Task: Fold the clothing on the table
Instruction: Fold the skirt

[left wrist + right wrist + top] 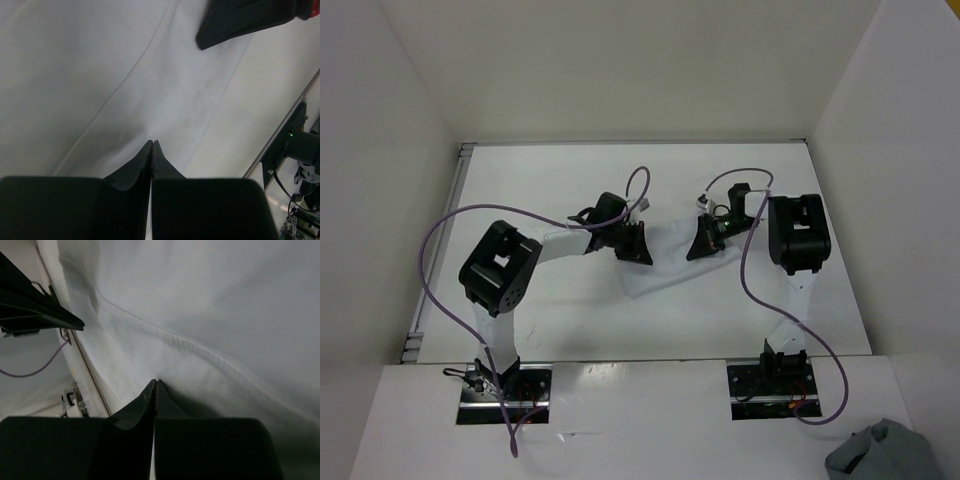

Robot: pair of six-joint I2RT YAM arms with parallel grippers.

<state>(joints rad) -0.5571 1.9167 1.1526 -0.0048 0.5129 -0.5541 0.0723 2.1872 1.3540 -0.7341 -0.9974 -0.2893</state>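
Observation:
The clothing (665,272) is a thin white piece of fabric lying in the middle of the table (560,320), under my two grippers. My left gripper (638,250) is at its left edge. In the left wrist view its jaws (152,142) meet tip to tip, with nothing between them. My right gripper (700,245) is near the middle of the clothing. Its jaws (155,381) are shut on the clothing (200,300) just below a stitched hem (165,335). The fabric puckers up around those tips. The grippers stand about a hand's width apart and face each other.
A metal rail (438,255) runs along the table's left edge, and white walls enclose the other sides. A grey-blue cloth bundle (885,452) lies off the table at the near right. Purple cables (450,225) loop over both arms.

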